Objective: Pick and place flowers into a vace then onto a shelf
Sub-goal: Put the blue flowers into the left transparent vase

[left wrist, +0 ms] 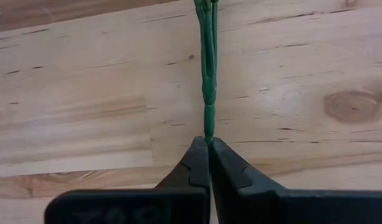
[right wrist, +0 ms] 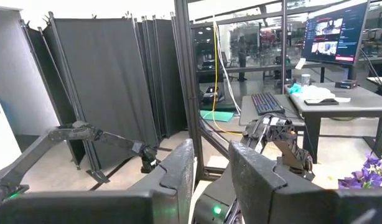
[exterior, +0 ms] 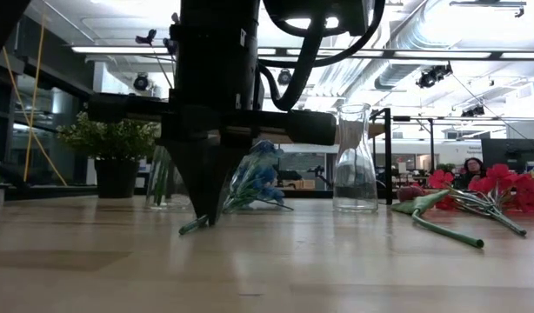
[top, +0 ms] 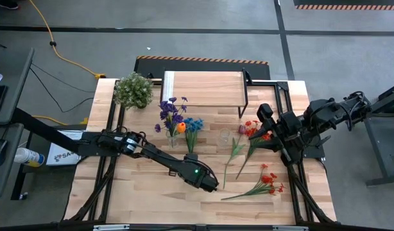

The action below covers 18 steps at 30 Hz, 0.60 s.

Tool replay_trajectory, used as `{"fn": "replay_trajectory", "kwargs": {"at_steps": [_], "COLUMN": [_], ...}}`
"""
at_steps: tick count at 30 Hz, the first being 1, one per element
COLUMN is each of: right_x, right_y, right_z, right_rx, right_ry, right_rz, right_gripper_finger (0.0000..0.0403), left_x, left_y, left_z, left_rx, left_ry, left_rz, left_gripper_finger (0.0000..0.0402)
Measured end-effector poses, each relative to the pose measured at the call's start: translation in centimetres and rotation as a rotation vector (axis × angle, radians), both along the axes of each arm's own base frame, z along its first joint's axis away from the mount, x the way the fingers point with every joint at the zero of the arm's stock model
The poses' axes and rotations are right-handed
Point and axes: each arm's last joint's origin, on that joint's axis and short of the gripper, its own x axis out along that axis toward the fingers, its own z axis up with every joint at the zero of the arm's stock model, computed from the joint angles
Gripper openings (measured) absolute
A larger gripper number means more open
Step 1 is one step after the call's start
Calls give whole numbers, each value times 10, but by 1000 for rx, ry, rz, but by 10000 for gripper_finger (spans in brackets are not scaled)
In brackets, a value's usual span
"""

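A: Two arms share the light wood-plank desk [top: 152, 192], but only one is working. The left end effector [left wrist: 209, 144] is down at the desk surface with its dark fingers pinched closed on the bottom tip of a thin green stem.

B: Which flower is that?

A: The blue-bloomed artificial flower [top: 192, 125], lying with its head beside the small glass vase of purple and orange blooms [top: 173, 117]. A second, clear empty glass vase [exterior: 355, 158] stands near the middle of the desk.

B: And the right end effector [right wrist: 211, 163]?

A: Raised over the red flowers at the desk's right side, fingers parted a little; it seems to hold nothing, though no view looks into the gap squarely.

B: How should the lift go?

A: The hold is at the very tip, so I'd raise slowly, let the bloom swing under, and bring the stem upright before lowering it into a vase. The low light-wood shelf with black legs [top: 203, 90] waits at the desk's back.
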Motion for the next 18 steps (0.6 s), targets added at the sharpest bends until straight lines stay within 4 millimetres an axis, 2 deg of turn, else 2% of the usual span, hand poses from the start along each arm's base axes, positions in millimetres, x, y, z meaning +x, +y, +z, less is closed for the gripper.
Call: {"fn": "replay_trajectory", "kwargs": {"at_steps": [10, 18], "right_x": [0, 0], "right_y": [0, 0], "right_z": [0, 0], "right_rx": [5, 5], "right_ry": [3, 3], "right_rz": [1, 1], "right_gripper_finger": [94, 94], "left_x": [2, 5], "left_y": [-2, -12], "left_z": [3, 24], "left_rx": [-27, -33], "left_ry": [6, -14], "left_rz": [-19, -57], "left_gripper_finger": [33, 33]}}
